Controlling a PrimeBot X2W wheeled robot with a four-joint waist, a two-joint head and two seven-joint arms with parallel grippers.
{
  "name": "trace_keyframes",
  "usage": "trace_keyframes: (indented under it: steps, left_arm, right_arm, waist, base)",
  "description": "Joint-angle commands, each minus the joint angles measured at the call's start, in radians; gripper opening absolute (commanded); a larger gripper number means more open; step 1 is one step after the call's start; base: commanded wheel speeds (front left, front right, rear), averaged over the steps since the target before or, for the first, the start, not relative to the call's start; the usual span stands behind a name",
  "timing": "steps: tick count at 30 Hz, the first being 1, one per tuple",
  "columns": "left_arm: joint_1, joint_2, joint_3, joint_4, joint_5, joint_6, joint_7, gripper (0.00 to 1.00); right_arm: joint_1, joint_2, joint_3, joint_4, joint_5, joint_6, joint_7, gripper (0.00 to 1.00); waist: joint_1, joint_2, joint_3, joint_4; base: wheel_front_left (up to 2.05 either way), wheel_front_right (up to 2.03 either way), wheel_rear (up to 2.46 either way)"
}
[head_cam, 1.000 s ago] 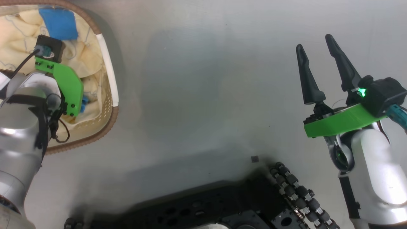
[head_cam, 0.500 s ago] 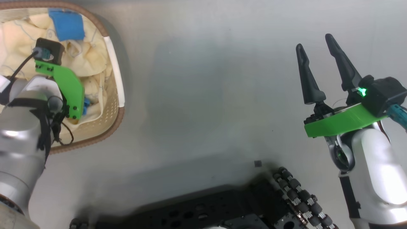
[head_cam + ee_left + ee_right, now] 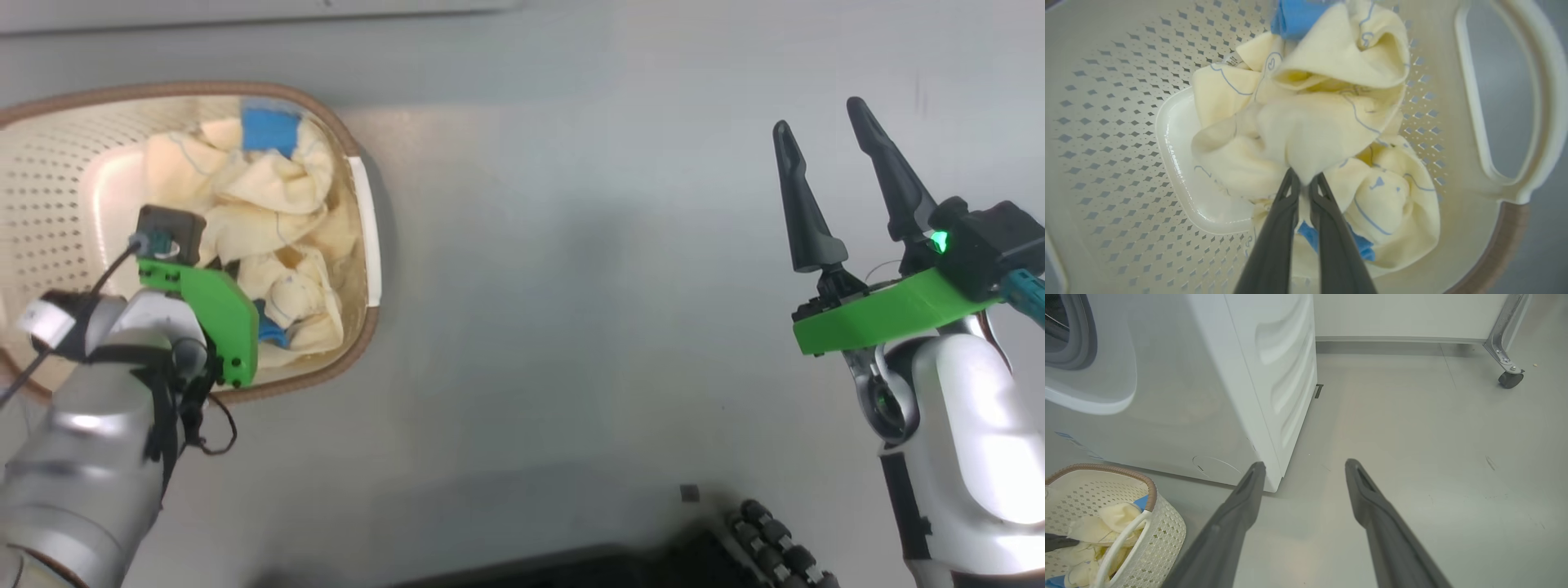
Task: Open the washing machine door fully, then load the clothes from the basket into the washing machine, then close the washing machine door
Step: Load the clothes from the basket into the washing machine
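1. The left gripper [image 3: 1303,179] is reaching down into the basket [image 3: 1106,122]. Its two dark fingers are pinching together on a fold of the clothes [image 3: 1314,122], with only a sliver of fabric between them.
2. The clothes are lying bunched in a cream-yellow heap, with thin blue printed lines across them. Blue trim is showing at the top of the pile and under the fingers. The heap is crowding toward one handle side, leaving part of the basket's glossy bottom bare.
3. The basket is sitting on the grey floor [image 3: 571,286] at the robot's left. Its brown rim and one white handle [image 3: 365,229] are facing the open middle of the floor.
4. The right gripper [image 3: 819,116] is hanging over bare floor, well apart from the basket, with its fingers spread wide and gripping nothing.
5. In the right wrist view, the washing machine [image 3: 1188,375] is standing just beyond the basket. Its grey gasket [image 3: 1084,335] is peeking in at the upper corner, and the round service flap [image 3: 1216,465] is sitting low on its front.
6. Far off, a caster wheel [image 3: 1511,379] is resting on the floor under a metal leg.
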Motion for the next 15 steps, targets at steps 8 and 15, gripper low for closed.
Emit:
trace_keyframes:
  steps: [8, 15]
  left_arm:
    - [0.091, 0.017, 0.028, -0.013, -0.04, 0.001, -0.144, 0.0]
    - [0.145, 0.022, 0.052, -0.043, -0.04, 0.02, -0.209, 0.0]
  right_arm:
    - [0.078, -0.003, -0.006, 0.008, 0.017, 0.003, -0.006, 1.0]
    - [0.121, -0.009, -0.022, 0.022, 0.032, 0.003, -0.006, 1.0]
  waist:
    - [0.0001, -0.0001, -0.209, 0.059]
    - [0.0001, -0.0001, -0.329, 0.082]
  base:
    - [0.0, 0.0, 0.0]
    - [0.0, 0.0, 0.0]
